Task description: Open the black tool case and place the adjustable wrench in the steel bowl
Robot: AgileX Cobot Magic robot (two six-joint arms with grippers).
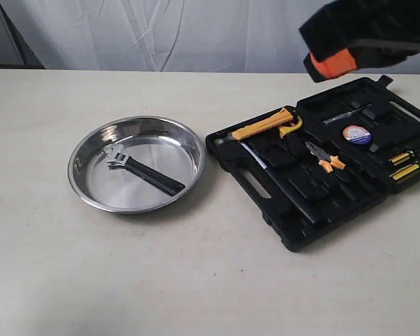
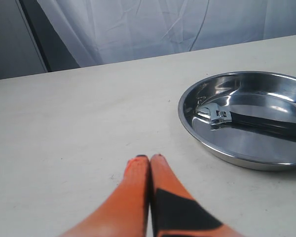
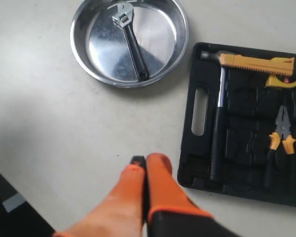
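A pale tabletop (image 1: 196, 280) runs back to a white curtain (image 1: 161, 35). The black tool case (image 1: 287, 234) lies open flat, the pliers (image 1: 327, 159) in their slot. Just beside it, the steel bowl (image 1: 80, 185) holds the adjustable wrench (image 1: 143, 171) on its floor. The left gripper (image 2: 149, 165) and the right gripper (image 3: 144, 165) each have their fingers pressed together on nothing. Both steps look done to me; the next move calls only for the arms to draw clear without nudging bowl or case.
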